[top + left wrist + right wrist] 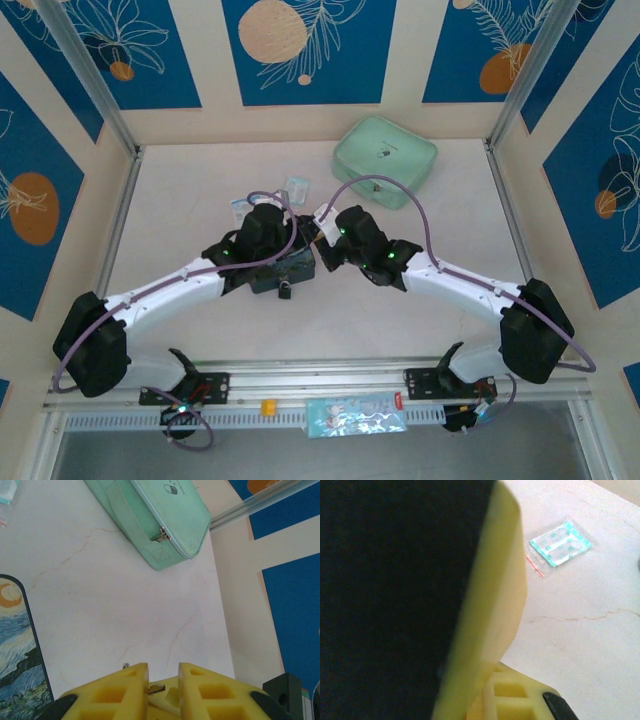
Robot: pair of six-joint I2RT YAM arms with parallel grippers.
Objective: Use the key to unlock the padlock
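Marbled white tabletop (125, 605) — key (156, 689) sits between the left gripper's (163, 668) narrowly parted fingers (131, 681).

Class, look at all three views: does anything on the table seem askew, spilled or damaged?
Nothing looks spilled or broken. The mint pouch lies skewed to the edges of the table, and a small clear packet lies loose nearby.

I work in a robot lab's test cell: a marble-look table (420, 330) boxed in by printed blue leaf-pattern panels (300, 50) on aluminium posts (88, 80), my arms (170, 290) bolted to a metal rail (330, 380) along its near edge
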